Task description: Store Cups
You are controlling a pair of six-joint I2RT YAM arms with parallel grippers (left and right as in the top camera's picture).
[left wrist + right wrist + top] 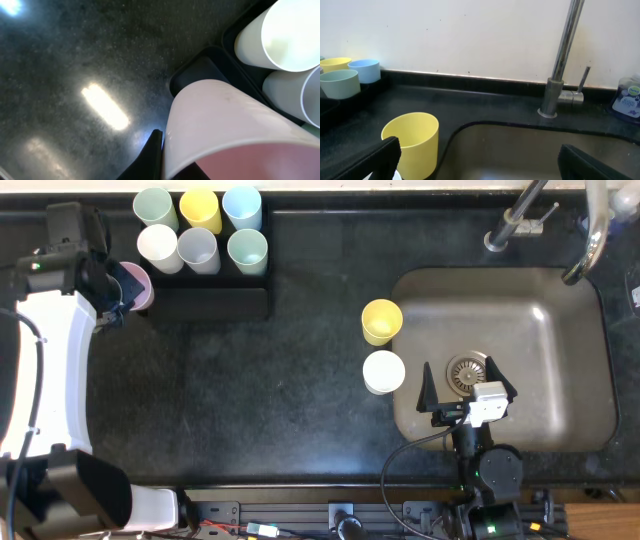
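Nearest: pink cup [220, 125], its wall pinched by my left gripper [120, 288], at the black tray [195, 70] corner. Light, stiff, smooth plastic; I judge a rim-wall hold adequate. Right gripper [467, 388] spread, yellow cup [412, 142] beside one finger.

I see a matt plastic pink cup [225, 125], glossy speckled worktop [250, 400], brushed-metal sink [540, 310] and shiny metal tap [565, 55].

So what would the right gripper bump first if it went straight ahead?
Probably the white wall behind the black counter; the yellow plastic cup and chrome tap sit to either side.
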